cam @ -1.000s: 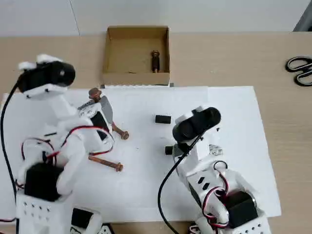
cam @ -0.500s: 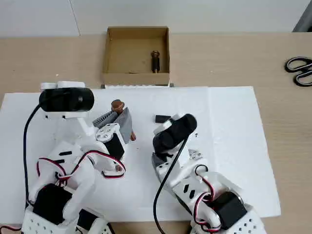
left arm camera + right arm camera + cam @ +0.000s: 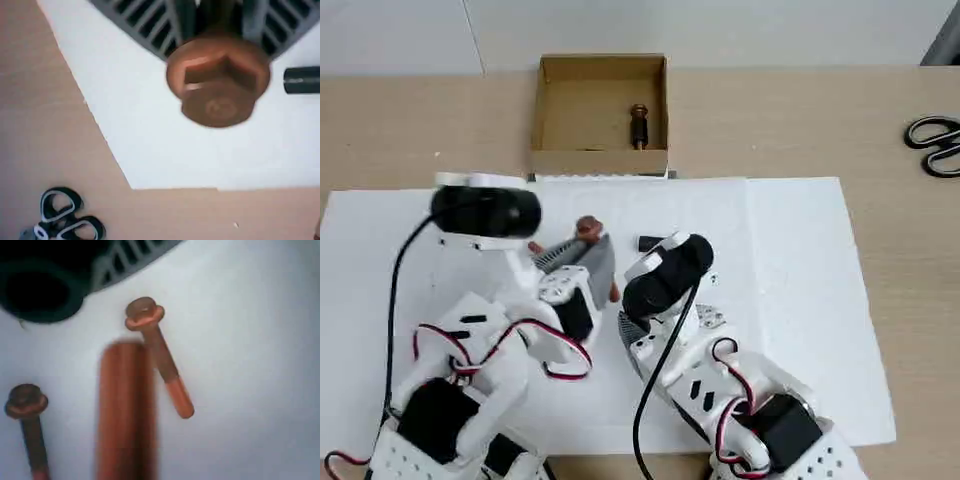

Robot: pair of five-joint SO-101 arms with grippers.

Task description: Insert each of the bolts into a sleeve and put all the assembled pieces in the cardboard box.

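Note:
My left gripper (image 3: pixel 585 243) is shut on a copper bolt (image 3: pixel 586 227), held above the white paper; its hexagonal head (image 3: pixel 218 82) sits between the grey fingers (image 3: pixel 145 20). Just to the right, my right gripper (image 3: pixel 632 326) is shut on a black sleeve (image 3: pixel 36 290), whose open bore shows in the right wrist view. The held bolt's shaft (image 3: pixel 126 410) hangs close beside that sleeve. Two loose bolts (image 3: pixel 159 356) (image 3: pixel 27 425) lie on the paper below. Another black sleeve (image 3: pixel 652 243) lies on the paper. The cardboard box (image 3: pixel 550 110) holds one assembled piece (image 3: pixel 638 124).
White paper (image 3: pixel 800 260) covers the middle of the wooden table. Scissors (image 3: pixel 935 145) lie at the far right edge. The box stands just beyond the paper's far edge. Both arms crowd the paper's near centre, and its far right corner is bare.
The left arm has swung right with the bolt, and the right arm has swung left with the sleeve. The two grippers now stand close together.

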